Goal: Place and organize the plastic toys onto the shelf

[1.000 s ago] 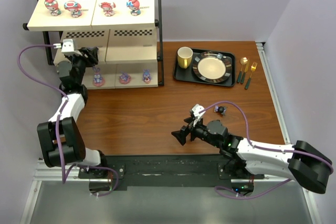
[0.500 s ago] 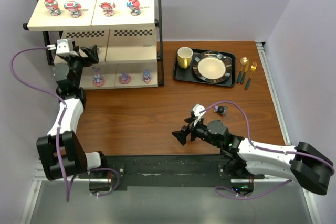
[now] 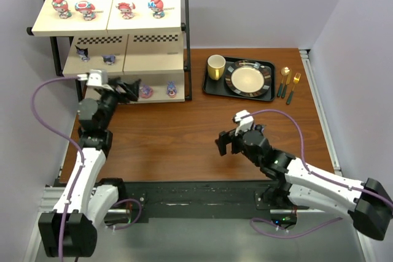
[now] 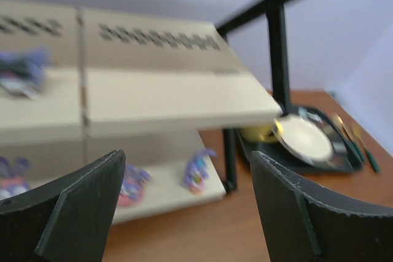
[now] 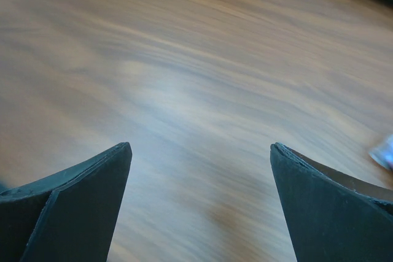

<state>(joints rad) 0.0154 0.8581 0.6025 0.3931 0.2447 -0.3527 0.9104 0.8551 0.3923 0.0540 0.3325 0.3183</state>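
Four pink-red figurines stand in a row on the shelf's top board. Middle board: two dark navy figurines, left end. Bottom board: two purple bunnies show; the rest is hidden behind the left gripper, which is fingers wide, empty, just in front of that tier. Black tray: yellow mug and plate; gold cutlery beside it. Right gripper is over bare table, fingers wide, empty. Both wrist views are blurred. A pale scrap is cut off at the right wrist view's edge, unidentifiable.
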